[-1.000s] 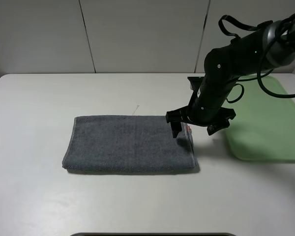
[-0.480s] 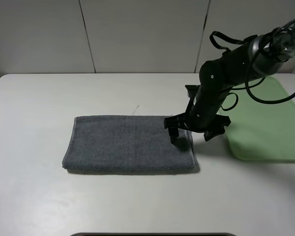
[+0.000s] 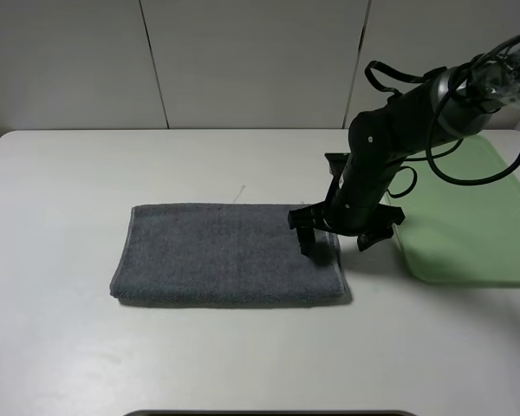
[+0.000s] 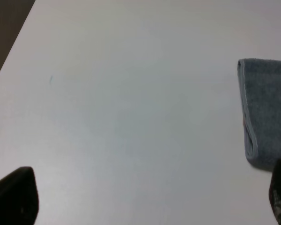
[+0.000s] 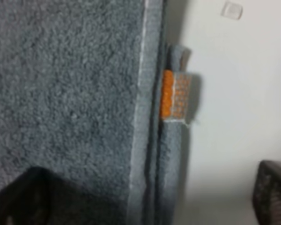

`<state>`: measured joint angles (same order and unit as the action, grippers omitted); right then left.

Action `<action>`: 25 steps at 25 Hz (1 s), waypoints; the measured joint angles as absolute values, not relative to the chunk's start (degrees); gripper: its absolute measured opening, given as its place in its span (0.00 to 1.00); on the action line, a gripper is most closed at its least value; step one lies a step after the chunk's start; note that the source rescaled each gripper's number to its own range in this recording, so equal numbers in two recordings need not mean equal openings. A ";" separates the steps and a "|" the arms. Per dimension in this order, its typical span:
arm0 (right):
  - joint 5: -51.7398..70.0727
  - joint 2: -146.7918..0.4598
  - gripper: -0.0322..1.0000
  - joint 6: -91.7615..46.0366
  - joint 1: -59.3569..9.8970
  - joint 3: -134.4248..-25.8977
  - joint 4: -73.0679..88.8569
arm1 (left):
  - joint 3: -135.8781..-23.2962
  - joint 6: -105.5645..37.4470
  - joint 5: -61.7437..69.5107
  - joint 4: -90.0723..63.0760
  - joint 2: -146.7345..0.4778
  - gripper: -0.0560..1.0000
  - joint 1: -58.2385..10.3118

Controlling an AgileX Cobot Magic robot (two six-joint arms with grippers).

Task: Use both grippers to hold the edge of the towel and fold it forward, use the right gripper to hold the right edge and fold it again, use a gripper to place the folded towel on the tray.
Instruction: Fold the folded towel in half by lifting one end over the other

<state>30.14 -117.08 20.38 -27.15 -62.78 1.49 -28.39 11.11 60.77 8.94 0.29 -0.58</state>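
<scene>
We reached our right arm [image 3: 397, 117] in from the right and bent it steeply down, the right gripper [image 3: 334, 243] pointing at the surface with its jaws spread wide. Our left gripper [image 4: 147, 199] hovered high, jaws fully apart, only its dark fingertips [image 4: 14, 197] showing

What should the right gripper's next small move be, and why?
Probably close the right gripper so its fingers pinch the towel at its right hem. One finger stands over the cloth, the other over bare table beyond it, so the hem lies between them, not yet pinched.
</scene>
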 joint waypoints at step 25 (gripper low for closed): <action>39.61 -118.37 0.09 18.41 -27.33 -69.98 2.20 | -28.39 11.11 60.77 8.94 0.29 1.00 -0.58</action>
<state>39.61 -118.37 18.41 -27.33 -69.98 2.20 -28.39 11.11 60.77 8.94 0.29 -0.58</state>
